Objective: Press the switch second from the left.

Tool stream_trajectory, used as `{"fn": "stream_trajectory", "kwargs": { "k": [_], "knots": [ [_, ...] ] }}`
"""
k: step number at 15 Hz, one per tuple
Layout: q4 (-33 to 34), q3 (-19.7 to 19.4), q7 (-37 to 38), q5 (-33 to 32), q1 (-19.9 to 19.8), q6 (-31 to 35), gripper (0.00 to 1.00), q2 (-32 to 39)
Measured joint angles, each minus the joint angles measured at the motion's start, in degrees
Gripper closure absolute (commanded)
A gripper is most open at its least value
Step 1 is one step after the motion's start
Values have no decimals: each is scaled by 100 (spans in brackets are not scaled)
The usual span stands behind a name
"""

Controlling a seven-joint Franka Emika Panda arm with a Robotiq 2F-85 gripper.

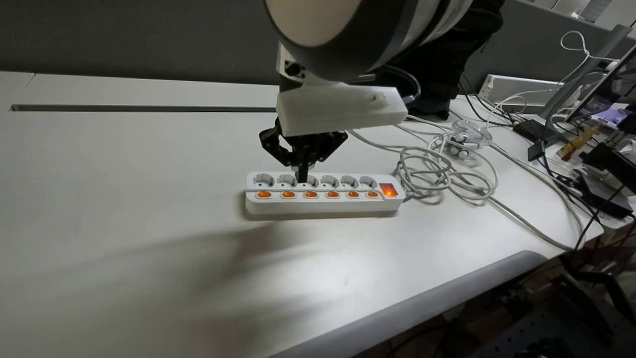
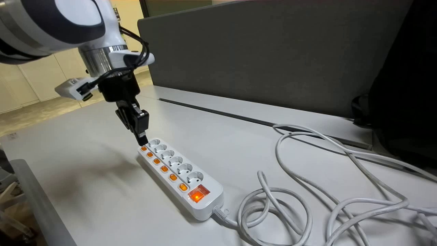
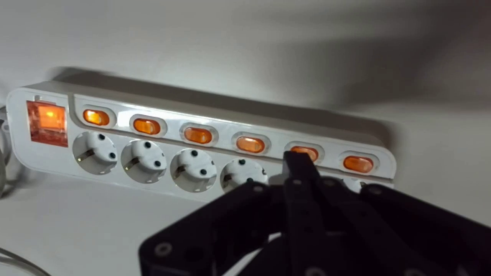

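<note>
A long white power strip (image 1: 323, 206) lies on the table, with a row of small orange rocker switches beside its sockets. It also shows in an exterior view (image 2: 170, 191) and in the wrist view (image 3: 226, 119). The switch, second from the cable-free end, shows in both exterior views (image 1: 288, 194) (image 2: 150, 154). In the wrist view the switch (image 3: 313, 152) is partly hidden by my fingertip. My gripper (image 1: 302, 179) is shut and empty, pointing down over the strip. Its tip (image 3: 301, 163) appears above the socket side near the switch; I cannot tell the exact height.
A red lit main switch (image 1: 388, 190) sits at the strip's cable end. A coiled white cable (image 1: 427, 171) lies beside that end. A dark partition (image 2: 256, 54) stands along the table's back. A clear plastic object (image 1: 467, 136) and a black bag (image 1: 437, 64) are behind the cable.
</note>
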Motion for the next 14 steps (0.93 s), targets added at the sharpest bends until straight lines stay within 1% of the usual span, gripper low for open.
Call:
{"fn": "stream_trajectory", "kwargs": {
  "k": [5,14],
  "knots": [
    [-1,-144,-176,3,201,304,100,182],
    [0,-288,-430,28,346,581,100,461]
  ]
}}
